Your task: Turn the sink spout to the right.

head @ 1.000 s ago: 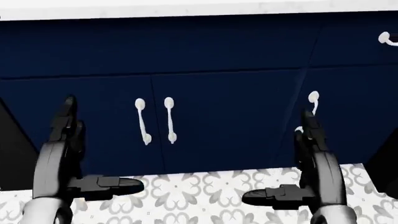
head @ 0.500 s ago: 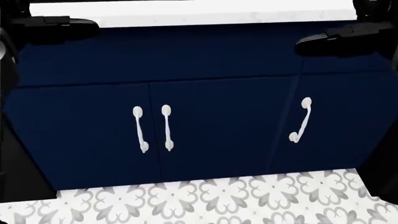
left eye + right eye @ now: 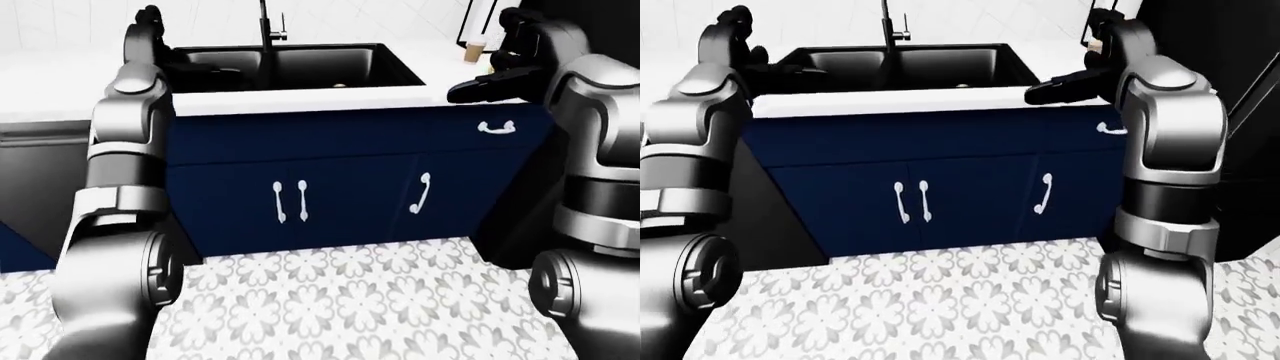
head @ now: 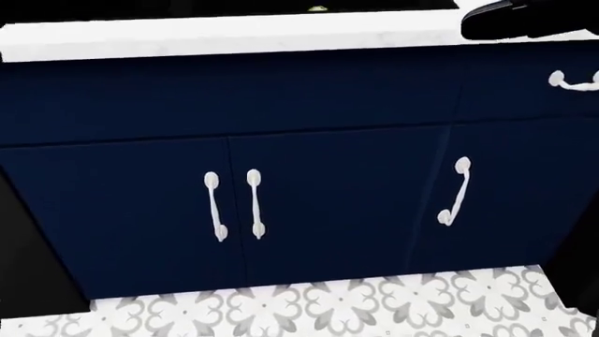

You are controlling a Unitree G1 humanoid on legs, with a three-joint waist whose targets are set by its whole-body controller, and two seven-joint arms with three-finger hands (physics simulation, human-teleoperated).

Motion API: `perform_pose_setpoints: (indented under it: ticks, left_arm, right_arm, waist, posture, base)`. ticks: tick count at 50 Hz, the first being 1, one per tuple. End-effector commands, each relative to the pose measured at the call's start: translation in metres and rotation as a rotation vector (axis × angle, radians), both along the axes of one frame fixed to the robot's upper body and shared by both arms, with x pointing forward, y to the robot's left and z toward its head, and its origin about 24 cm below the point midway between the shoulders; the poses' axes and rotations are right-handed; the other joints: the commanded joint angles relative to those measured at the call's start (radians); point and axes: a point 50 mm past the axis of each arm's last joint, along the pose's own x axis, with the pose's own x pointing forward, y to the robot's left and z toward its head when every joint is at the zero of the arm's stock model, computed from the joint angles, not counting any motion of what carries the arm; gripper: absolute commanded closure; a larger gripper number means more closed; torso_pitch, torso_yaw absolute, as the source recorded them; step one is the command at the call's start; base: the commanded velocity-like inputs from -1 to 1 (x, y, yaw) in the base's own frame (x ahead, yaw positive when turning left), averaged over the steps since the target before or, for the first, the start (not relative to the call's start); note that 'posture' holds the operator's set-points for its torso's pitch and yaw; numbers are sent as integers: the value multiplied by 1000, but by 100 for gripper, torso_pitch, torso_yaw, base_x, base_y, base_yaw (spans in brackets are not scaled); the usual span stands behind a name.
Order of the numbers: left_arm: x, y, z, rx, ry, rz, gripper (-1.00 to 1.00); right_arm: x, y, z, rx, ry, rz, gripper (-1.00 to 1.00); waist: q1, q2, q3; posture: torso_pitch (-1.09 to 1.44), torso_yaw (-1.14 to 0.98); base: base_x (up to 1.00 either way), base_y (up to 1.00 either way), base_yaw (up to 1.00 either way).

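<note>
The black sink is set in a white counter at the top of the left-eye view. Its thin black spout stands upright at the sink's far rim, with a small lever to its right; which way the spout points I cannot tell. My left hand is raised over the sink's left rim, fingers open, empty, left of the spout and apart from it. My right hand hovers open and empty over the counter to the right of the sink; its fingers also show in the head view.
Navy cabinet doors with white handles fill the space under the counter. A paper cup stands on the counter at the right. A grey appliance front is at the left, a tall black unit at the right. Patterned floor tiles lie below.
Both hands rose from the bottom of the head view to its top; the left has left that view. The picture shifted slightly, so the camera moved.
</note>
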Motion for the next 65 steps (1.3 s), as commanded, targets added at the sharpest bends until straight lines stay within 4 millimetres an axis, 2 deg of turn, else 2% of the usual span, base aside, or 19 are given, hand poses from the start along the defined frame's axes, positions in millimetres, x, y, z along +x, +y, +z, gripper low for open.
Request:
perform_pose_setpoints:
  ticks: [1, 8, 11, 16, 21, 24, 25, 26, 27, 32, 33, 34, 37, 38, 45, 59, 60, 63, 65]
  left_arm:
    - [-7, -3, 39, 20, -136, -8, -100]
    - [-9, -3, 48, 23, -152, -7, -100]
    - [-10, -2, 49, 22, -155, -6, -100]
    - [-10, 0, 51, 22, -156, 1, -100]
    - [-10, 1, 50, 21, -154, 4, -100]
    - [-11, 4, 53, 21, -157, 10, -100]
    - [-11, 4, 53, 21, -158, 10, -100]
    - [-12, 4, 53, 21, -158, 11, -100]
    - [-11, 5, 53, 21, -158, 12, -100]
    - [-11, 8, 49, 17, -154, 20, -100]
    - [-11, 9, 51, 16, -155, 22, -100]
    - [-12, 10, 53, 15, -157, 26, -100]
    - [-14, 15, 56, 10, -163, 39, -100]
    - [-14, 18, 57, 9, -164, 44, -100]
    - [-16, 36, 51, 38, -153, 93, -100]
    - [-19, 41, 58, 31, -166, 109, -100]
    - [-20, 41, 59, 30, -167, 109, -100]
    - [-20, 42, 60, 30, -169, 109, -100]
    - [-20, 42, 60, 30, -169, 108, -100]
  right_arm:
    - [-7, -1, 25, -20, -109, -6, -100]
    - [-11, -1, 29, -25, -110, -1, -100]
    - [-12, -1, 27, -23, -111, 0, -100]
    - [-11, 0, 27, -23, -108, 5, -100]
    - [-10, 1, 24, -23, -105, 8, -100]
    - [-10, 2, 26, -25, -105, 10, -100]
    - [-11, 2, 27, -27, -106, 12, -100]
    - [-11, 3, 26, -28, -106, 12, -100]
    - [-10, 2, 26, -26, -105, 12, -100]
    - [-11, 3, 26, -27, -103, 16, -100]
    - [-11, 3, 27, -33, -109, 23, -100]
    - [-12, 4, 27, -37, -110, 24, -100]
    - [-12, 3, 27, -38, -108, 20, -100]
    - [-12, 3, 27, -37, -109, 19, -100]
    - [-15, 1, 31, -35, -117, 17, -100]
    - [-12, 4, 30, -49, -118, 20, -100]
    - [-12, 4, 30, -51, -118, 22, -100]
    - [-12, 5, 29, -54, -116, 25, -100]
    - [-12, 5, 29, -56, -117, 26, -100]
  waist:
    - [-3, 2, -20]
    - [-5, 16, -21]
    - [-11, 66, -31]
    - [-8, 58, -29]
    - [6, 8, -24]
    - [12, -78, -48]
    - [3, -30, -36]
    - [11, -55, -27]
    - [2, -50, -21]
    - [-10, -2, -17]
    - [-13, 7, 12]
    - [-17, 2, -5]
    - [-30, 62, -31]
    - [-29, 38, -15]
    - [-20, 23, -32]
    - [-20, 16, -28]
    - [-17, 20, -41]
    - [8, -45, -26]
    - [13, -49, -41]
  posture:
    - [0, 0]
    - [0, 0]
    - [0, 0]
    - [0, 0]
    - [0, 0]
    - [0, 0]
    - [0, 0]
    - [0, 0]
    - [0, 0]
    - [0, 0]
    - [0, 0]
    - [0, 0]
    - [0, 0]
    - [0, 0]
    - [0, 0]
    - [0, 0]
    - [0, 0]
    - [0, 0]
    - [0, 0]
  base:
    - [27, 0, 0]
    - [28, 0, 0]
    - [28, 0, 0]
    - [28, 0, 0]
    - [28, 0, 0]
    - [28, 0, 0]
    - [37, 0, 0]
    - [41, 0, 0]
    - [41, 0, 0]
    - [42, 0, 0]
    - [0, 0, 0]
    - [0, 0, 0]
    - [0, 0, 0]
    - [0, 0, 0]
    - [0, 0, 0]
    - [0, 0, 0]
    - [0, 25, 0]
    - [0, 63, 0]
    - [0, 88, 0]
